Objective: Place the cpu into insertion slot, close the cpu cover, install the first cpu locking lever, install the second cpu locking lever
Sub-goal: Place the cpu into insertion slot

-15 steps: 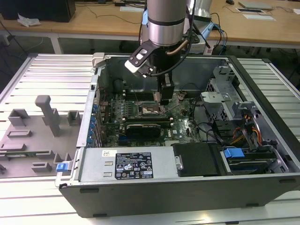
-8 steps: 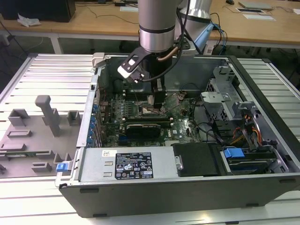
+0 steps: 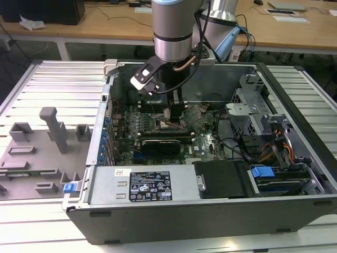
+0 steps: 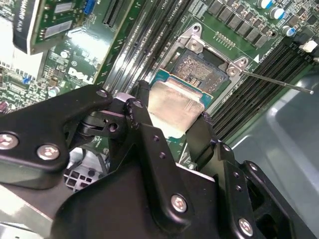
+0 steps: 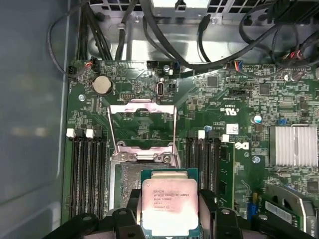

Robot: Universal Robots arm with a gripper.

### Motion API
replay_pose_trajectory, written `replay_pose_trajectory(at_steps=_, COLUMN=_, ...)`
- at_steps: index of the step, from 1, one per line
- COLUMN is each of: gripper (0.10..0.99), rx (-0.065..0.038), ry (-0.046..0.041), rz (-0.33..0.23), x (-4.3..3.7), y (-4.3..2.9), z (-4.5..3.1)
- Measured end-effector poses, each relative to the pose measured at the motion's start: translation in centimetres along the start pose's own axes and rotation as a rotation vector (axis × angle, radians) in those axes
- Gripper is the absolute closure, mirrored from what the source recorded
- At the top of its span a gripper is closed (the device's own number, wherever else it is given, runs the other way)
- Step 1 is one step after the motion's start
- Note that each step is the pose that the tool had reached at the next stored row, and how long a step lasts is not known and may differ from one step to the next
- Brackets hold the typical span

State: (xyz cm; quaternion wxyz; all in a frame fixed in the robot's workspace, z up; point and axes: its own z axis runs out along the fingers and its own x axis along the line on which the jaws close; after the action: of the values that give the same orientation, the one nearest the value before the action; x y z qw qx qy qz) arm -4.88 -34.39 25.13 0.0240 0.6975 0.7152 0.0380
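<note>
Pincer: clenched on the cpu, black fingers against two opposite edges.

First wrist view: cpu seen face-on, a pale silver plate with print on a green-edged square. It lies over one side of the insertion slot; whether it touches the slot cannot be told. The cpu cover stands swung open beyond the slot, a grey metal frame with green motherboard visible through its window. Coin battery and finned heatsink are also on the board.

Second wrist view: the same cpu seen obliquely past the pincer, its face glinting. The insertion slot sits just beyond it with a speckled, shiny centre. A thin metal rod juts out from one corner of the slot.

Exterior view: arm reaching down into an open computer case. The case lies on a slatted metal bench. A grey fixture plate is at the exterior view's left, and wooden desks stand behind.
</note>
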Motion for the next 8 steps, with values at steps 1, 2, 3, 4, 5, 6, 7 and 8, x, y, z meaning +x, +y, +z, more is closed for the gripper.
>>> replay_pose_trajectory(at_steps=1, gripper=0.545, rx=0.0, ry=0.0002, rz=0.0, x=0.17, y=-0.06, z=0.13)
replay_pose_trajectory(at_steps=2, gripper=0.545, rx=0.0, ry=0.0001, rz=0.0, x=0.33, y=-0.11, z=0.23)
replay_pose_trajectory(at_steps=3, gripper=0.545, rx=0.0, ry=0.0001, rz=0.0, x=0.42, y=-0.14, z=0.28)
replay_pose_trajectory(at_steps=4, gripper=0.545, rx=0.0, ry=0.0, rz=0.0, x=0.54, y=-0.19, z=0.38)
replay_pose_trajectory(at_steps=5, gripper=0.545, rx=0.0, ry=0.0001, rz=0.0, x=0.6, y=-0.21, z=0.47)
replay_pose_trajectory(at_steps=6, gripper=0.545, rx=0.0, ry=0.0001, rz=0.0, x=0.68, y=-0.24, z=0.64)
replay_pose_trajectory(at_steps=7, gripper=0.545, rx=0.0, ry=0.0, rz=0.0, x=0.74, y=-0.26, z=0.79)
replay_pose_trajectory(at_steps=8, gripper=0.545, rx=0.0, ry=0.0001, rz=0.0, x=0.78, y=-0.27, z=0.89)
